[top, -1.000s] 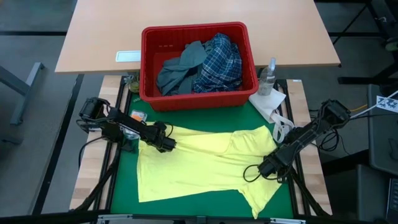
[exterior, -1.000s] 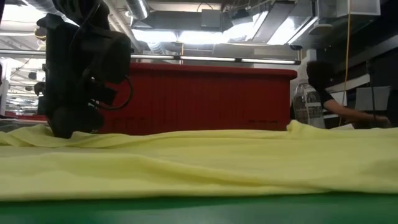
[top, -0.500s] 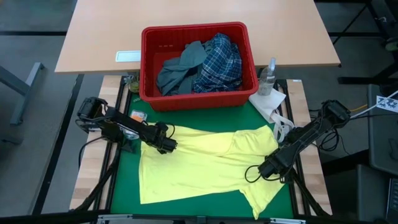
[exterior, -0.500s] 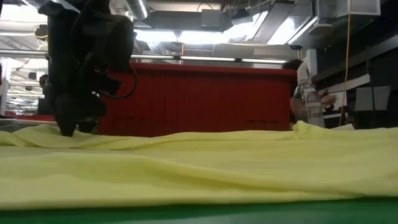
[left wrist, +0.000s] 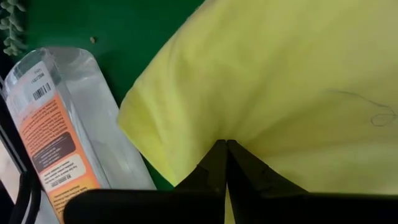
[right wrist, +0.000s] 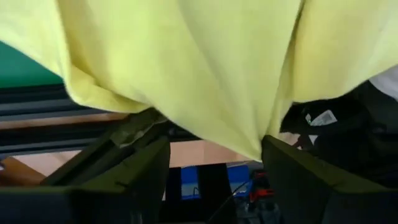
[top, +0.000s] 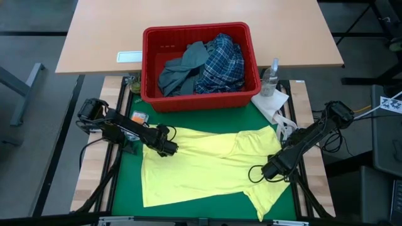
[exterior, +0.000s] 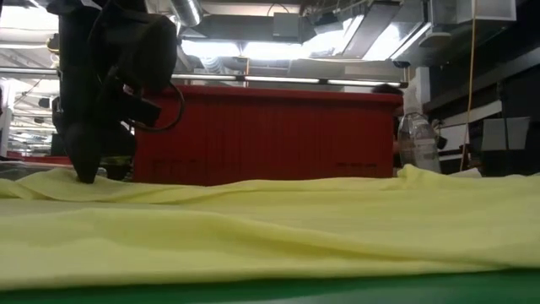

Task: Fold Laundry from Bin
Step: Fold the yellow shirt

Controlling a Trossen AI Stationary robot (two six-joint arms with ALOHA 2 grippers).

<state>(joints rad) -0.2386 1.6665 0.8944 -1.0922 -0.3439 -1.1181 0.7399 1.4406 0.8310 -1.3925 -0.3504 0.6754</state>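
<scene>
High view – left pincer (top: pixel 168 148) pinches yellow garment (top: pixel 207 164) near its corner

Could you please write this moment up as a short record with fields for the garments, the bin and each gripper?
on mat: yellow garment, spread flat on the green mat
bin: red bin behind it, holding a grey-blue garment and plaid shirt
left gripper: shut on the yellow garment's upper left edge
right gripper: open, at the garment's right side, cloth between its fingers
beside bin: clear bottle, white paper towel
</scene>
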